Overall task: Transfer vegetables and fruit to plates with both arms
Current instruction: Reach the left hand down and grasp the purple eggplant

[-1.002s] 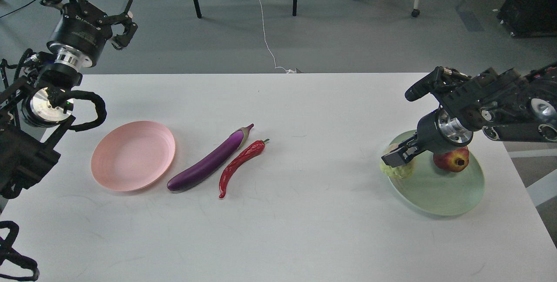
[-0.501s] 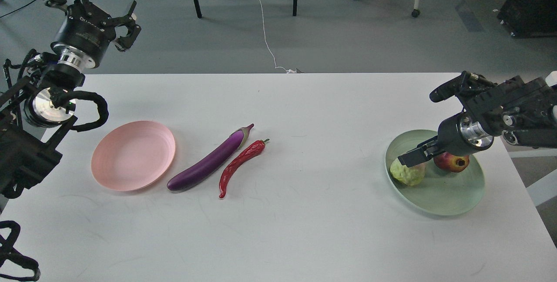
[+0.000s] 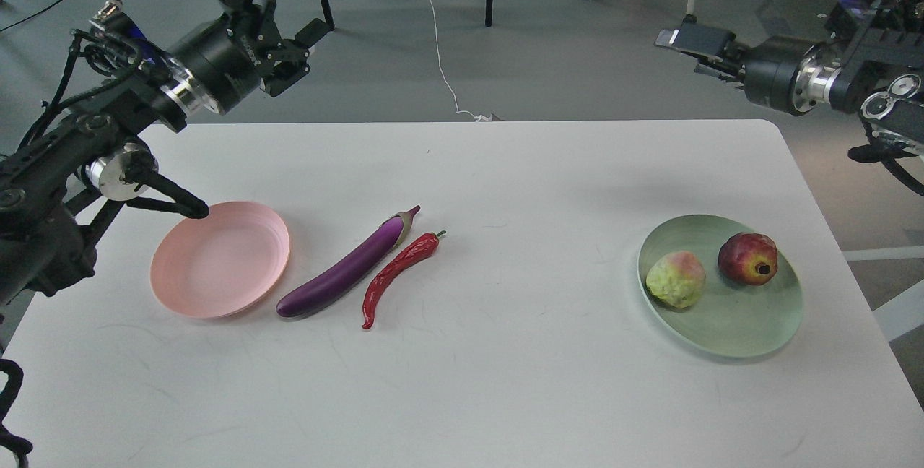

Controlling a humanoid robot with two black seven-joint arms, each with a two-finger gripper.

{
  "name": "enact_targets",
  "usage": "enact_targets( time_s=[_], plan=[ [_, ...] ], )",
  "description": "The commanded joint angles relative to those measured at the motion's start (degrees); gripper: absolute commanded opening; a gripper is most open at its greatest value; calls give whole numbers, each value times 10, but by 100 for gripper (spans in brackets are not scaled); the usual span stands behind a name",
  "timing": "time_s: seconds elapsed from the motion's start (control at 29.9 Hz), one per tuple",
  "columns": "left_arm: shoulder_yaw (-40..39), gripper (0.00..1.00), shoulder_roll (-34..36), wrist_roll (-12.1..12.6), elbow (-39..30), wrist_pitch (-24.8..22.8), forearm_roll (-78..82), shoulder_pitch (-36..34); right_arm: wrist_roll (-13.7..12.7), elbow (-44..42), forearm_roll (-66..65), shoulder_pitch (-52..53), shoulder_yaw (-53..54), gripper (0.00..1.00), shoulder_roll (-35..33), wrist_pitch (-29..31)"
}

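Two fruits sit on the pale green plate (image 3: pixel 743 334) at the right of the white table (image 3: pixel 505 381) — the bumpy yellow-green fruit (image 3: pixel 676 279) on its left side and the dark red pomegranate (image 3: pixel 748 258) toward the back right, close together but not touching. The pale pink plate (image 3: pixel 220 258) at the left holds nothing. Just beside its right rim lies the purple eggplant (image 3: pixel 346 269), slanting with its stem cap toward the far side, and the red chili pepper (image 3: pixel 395 275) lies alongside it on the right, nearly parallel and very close near the stem ends.

The left gripper (image 3: pixel 289 49) hangs in the air beyond the table's far left edge, well apart from the vegetables; its black fingers (image 3: pixel 312 29) stand spread with nothing between them. The right gripper (image 3: pixel 686 40) is raised beyond the far right corner, well above and behind the green plate — it shows from the side, its fingers pointing left, and I cannot tell whether they are apart or together. Nothing is seen in it.
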Motion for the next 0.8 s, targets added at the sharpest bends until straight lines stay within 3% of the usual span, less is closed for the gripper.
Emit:
enact_targets(
  time_s=[0.0,0.1,0.27,0.43,0.5,0.63,0.77],
  plan=[
    [12,98,17,0,-70,6,160,13,0,-19,10,-81,174,98,0,-1],
    [38,98,26,0,-103,6,279,14,1,-19,31,-152,307,98,4,-2],
    [68,97,33,-1,-132,6,453,14,1,-20,152,-242,431,98,5,-2],
    [138,93,29,0,-135,9,617,8,4,-26,302,-288,457,99,0,7],
    [177,90,31,0,-135,27,701,8,5,-36,347,-301,458,99,-2,38],
    [245,90,34,3,-131,75,824,8,30,-48,375,-332,474,99,-2,101],
    [272,90,36,21,-125,82,847,15,41,-46,376,-356,485,99,-2,130]
  ],
)
